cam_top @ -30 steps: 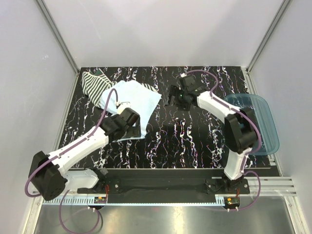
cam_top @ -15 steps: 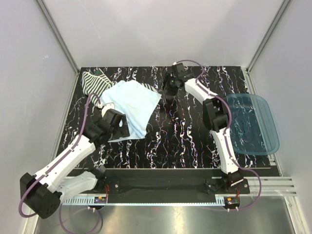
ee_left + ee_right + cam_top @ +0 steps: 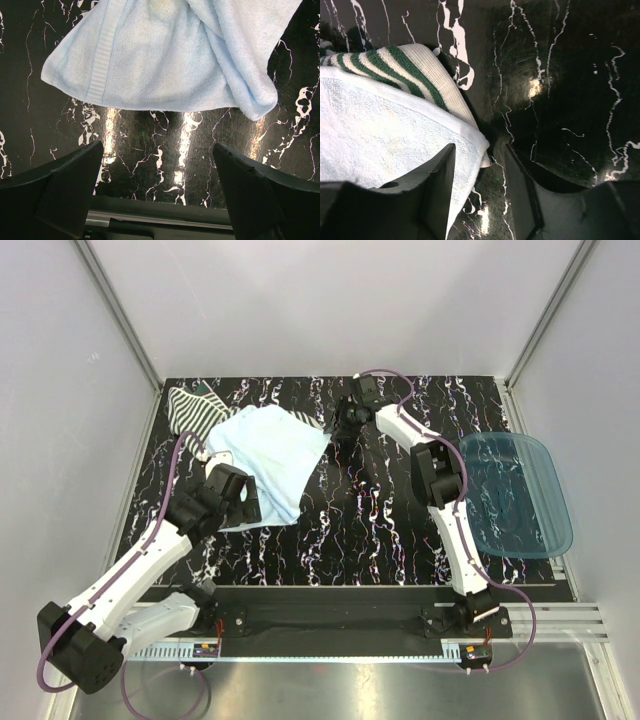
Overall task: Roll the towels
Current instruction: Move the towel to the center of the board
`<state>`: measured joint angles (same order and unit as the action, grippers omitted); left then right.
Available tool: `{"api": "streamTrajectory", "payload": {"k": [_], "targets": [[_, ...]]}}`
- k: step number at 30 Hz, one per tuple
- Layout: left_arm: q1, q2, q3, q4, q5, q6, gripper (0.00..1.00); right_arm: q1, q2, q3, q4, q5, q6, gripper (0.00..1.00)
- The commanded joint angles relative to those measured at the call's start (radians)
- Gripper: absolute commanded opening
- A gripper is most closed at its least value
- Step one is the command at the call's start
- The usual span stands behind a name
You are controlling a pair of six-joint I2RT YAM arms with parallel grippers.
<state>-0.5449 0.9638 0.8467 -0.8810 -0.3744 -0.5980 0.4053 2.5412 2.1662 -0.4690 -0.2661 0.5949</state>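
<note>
The pale blue towel [image 3: 265, 455] lies spread at the table's far left, overlapping the striped towel [image 3: 192, 410] behind it. My right gripper [image 3: 338, 430] is down at the blue towel's right corner. In the right wrist view the blue towel's corner [image 3: 385, 135] lies between the fingers of my right gripper [image 3: 479, 148], against the left one, with a gap to the right one; the striped towel [image 3: 395, 62] peeks out underneath. My left gripper [image 3: 238, 508] hovers wide open over the towel's near edge. The left wrist view has the blue towel [image 3: 160, 55] just beyond my left gripper [image 3: 157, 147], which holds nothing.
A translucent blue plastic tray [image 3: 545, 480] sits at the right edge of the black marbled table [image 3: 380, 520]. White walls enclose the table on three sides. A metal rail [image 3: 330, 605] runs along the near edge by the arm bases.
My right gripper reached left to the blue towel's corner and its jaws narrowed around it. My left arm drew back left, its gripper now at the towel's near edge.
</note>
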Motion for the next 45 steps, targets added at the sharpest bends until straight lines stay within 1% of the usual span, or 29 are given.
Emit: {"api": "streamTrajectory", "payload": {"k": [1, 7, 8, 11, 12, 15, 16, 21, 22, 23, 24, 31, 36, 42, 43, 45], "targets": [[0.005, -0.008, 0.012, 0.033, -0.012, 0.023, 0.99, 0.004, 0.034, 0.003, 0.007, -0.039, 0.009, 0.50], [0.005, -0.007, 0.006, 0.037, -0.012, 0.020, 0.99, 0.004, 0.044, -0.003, 0.026, -0.039, 0.022, 0.45], [0.003, -0.008, 0.006, 0.037, -0.012, 0.020, 0.99, 0.004, 0.047, 0.000, 0.026, -0.038, 0.022, 0.42], [0.003, -0.008, 0.005, 0.037, -0.014, 0.018, 0.99, 0.004, 0.051, 0.009, 0.024, -0.024, 0.022, 0.39], [0.005, -0.007, 0.006, 0.037, -0.014, 0.020, 0.98, 0.006, 0.050, 0.009, 0.026, -0.021, 0.020, 0.35], [0.005, -0.005, 0.006, 0.036, -0.015, 0.018, 0.99, 0.003, 0.050, 0.017, 0.030, -0.005, 0.020, 0.30], [0.003, -0.004, 0.006, 0.036, -0.015, 0.017, 0.99, 0.003, 0.048, 0.018, 0.030, 0.002, 0.020, 0.26], [0.003, 0.003, 0.005, 0.036, -0.017, 0.015, 0.98, -0.003, 0.027, 0.015, 0.041, 0.021, 0.008, 0.15], [0.005, 0.006, 0.003, 0.036, -0.018, 0.015, 0.98, -0.006, 0.024, 0.018, 0.041, 0.025, 0.005, 0.11], [0.005, 0.006, 0.005, 0.036, -0.018, 0.015, 0.98, -0.010, 0.018, 0.021, 0.040, 0.025, 0.003, 0.04], [0.003, 0.009, 0.006, 0.036, -0.018, 0.014, 0.98, -0.011, 0.014, 0.024, 0.038, 0.025, 0.002, 0.01], [0.005, 0.009, 0.008, 0.030, -0.021, 0.004, 0.98, -0.016, -0.044, 0.056, 0.009, 0.027, -0.024, 0.00], [0.003, 0.009, -0.004, 0.043, 0.009, -0.019, 0.98, -0.016, -0.143, 0.075, -0.025, 0.016, -0.047, 0.00], [0.005, 0.021, -0.023, 0.057, 0.038, -0.051, 0.98, -0.022, -0.330, 0.080, -0.085, 0.054, -0.092, 0.00], [0.005, 0.027, -0.021, 0.056, 0.038, -0.059, 0.98, -0.025, -0.391, 0.063, -0.100, 0.073, -0.093, 0.00], [0.006, 0.027, -0.018, 0.054, 0.049, -0.065, 0.98, -0.048, -0.461, 0.020, -0.100, 0.079, -0.087, 0.00]]}}
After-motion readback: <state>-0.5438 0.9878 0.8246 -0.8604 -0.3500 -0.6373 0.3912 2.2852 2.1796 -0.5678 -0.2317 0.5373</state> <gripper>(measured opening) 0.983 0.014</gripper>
